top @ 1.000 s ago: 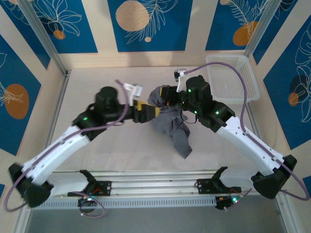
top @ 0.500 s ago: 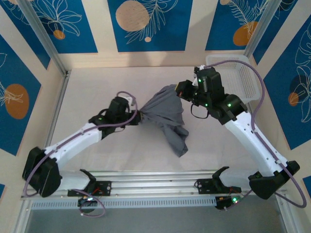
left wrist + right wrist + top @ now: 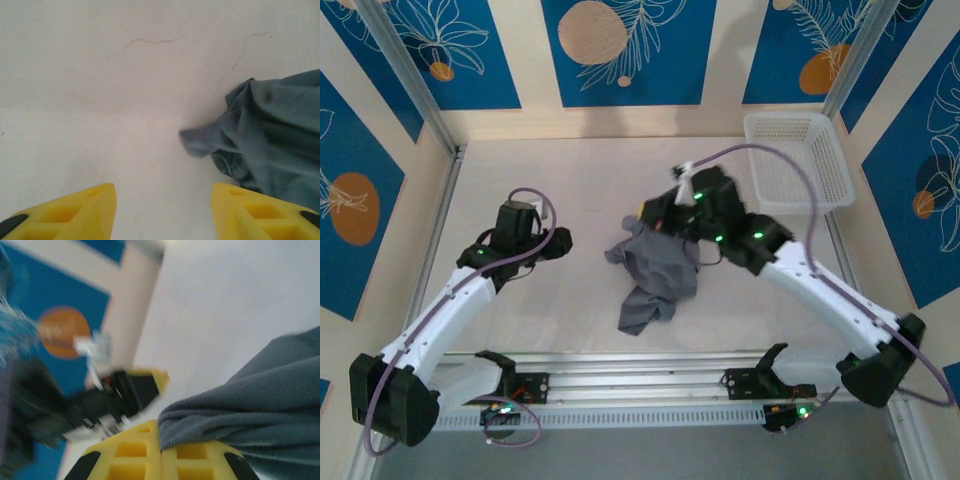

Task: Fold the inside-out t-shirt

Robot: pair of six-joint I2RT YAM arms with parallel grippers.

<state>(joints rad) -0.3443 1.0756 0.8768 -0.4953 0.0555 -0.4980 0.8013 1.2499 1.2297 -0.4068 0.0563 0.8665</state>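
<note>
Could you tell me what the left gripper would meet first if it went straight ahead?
Probably the near corner of the t-shirt, slightly off-centre; since it tilts downward, the left gripper might touch the table first.

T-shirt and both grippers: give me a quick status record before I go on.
t-shirt: bunched and wrinkled at mid-table, not folded
left gripper: open, nothing between the fingers, over bare table with the t-shirt off to its right
right gripper: shut on a fold of the t-shirt at its far end
basket: far right corner, apart from the t-shirt
table: bare around the left gripper
</note>
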